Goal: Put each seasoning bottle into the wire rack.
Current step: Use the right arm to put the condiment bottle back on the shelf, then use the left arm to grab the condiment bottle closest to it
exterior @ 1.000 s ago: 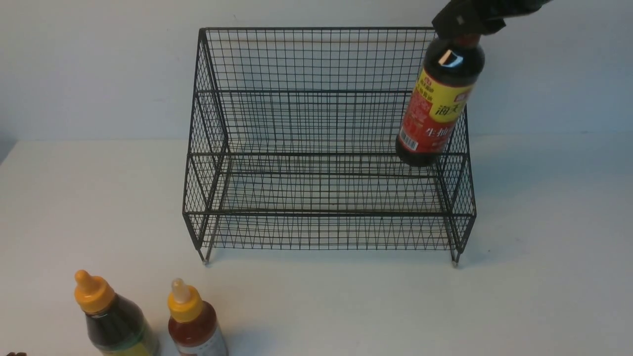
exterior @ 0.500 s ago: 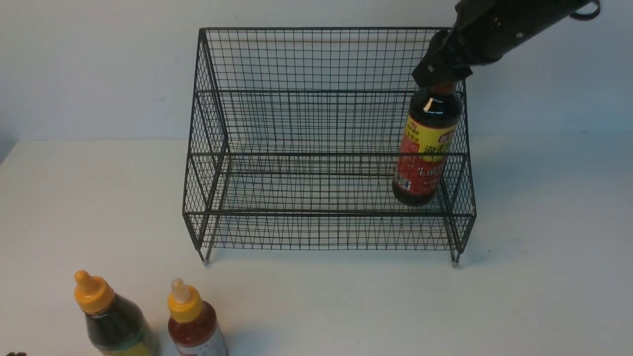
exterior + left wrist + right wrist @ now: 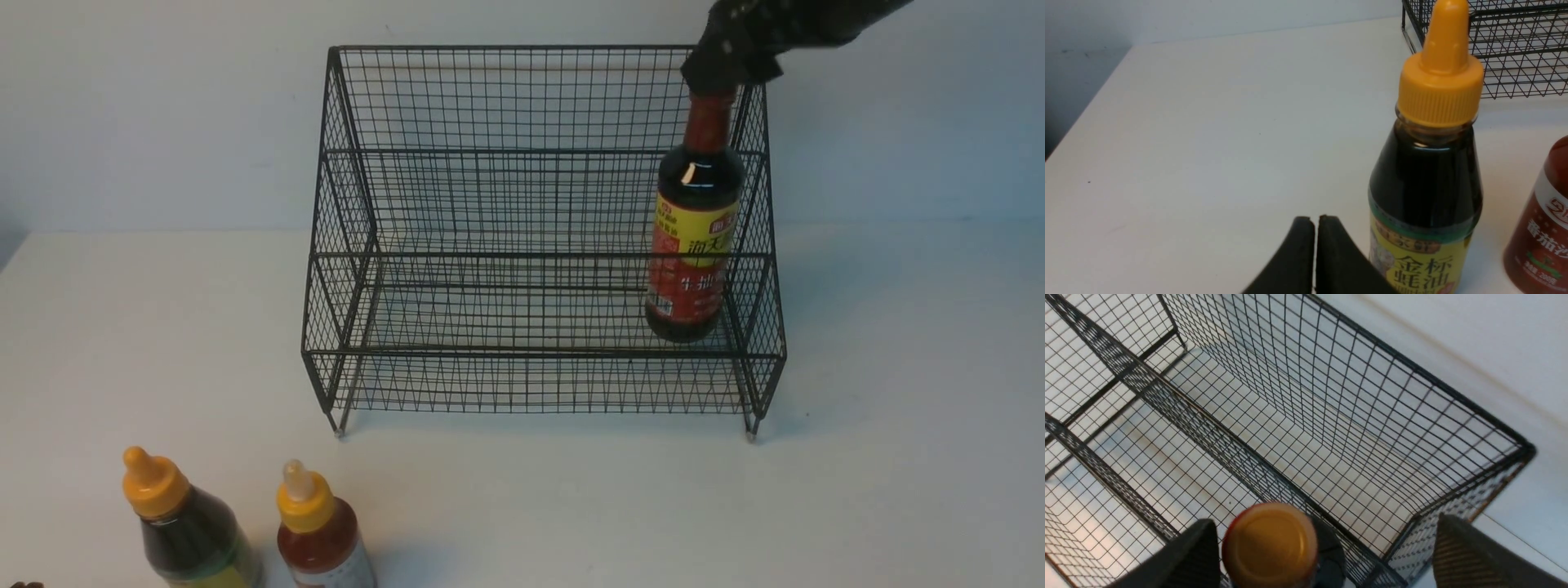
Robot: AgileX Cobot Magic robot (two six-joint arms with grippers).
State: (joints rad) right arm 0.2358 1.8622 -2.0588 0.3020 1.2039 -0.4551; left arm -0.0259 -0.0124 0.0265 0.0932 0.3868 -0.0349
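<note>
At the right end of the wire rack (image 3: 522, 98), on its near lower tier, the tall dark bottle (image 3: 692, 245) stands upright. Right gripper (image 3: 1323, 524) sits over the bottle's cap with its fingers spread wide, one just beside the cap and the other well apart. Left gripper (image 3: 1314, 222) is pressed together and holds nothing, near the dark squeeze bottle (image 3: 192, 531). That bottle and the red squeeze bottle (image 3: 322, 535) stand side by side on the table (image 3: 571, 506), near left, outside the rack.

The front camera looks down at the whole wire rack (image 3: 531, 352) from far, the left wrist camera sits close by the dark squeeze bottle (image 3: 1425, 175), and the right one looks down into the rack.
</note>
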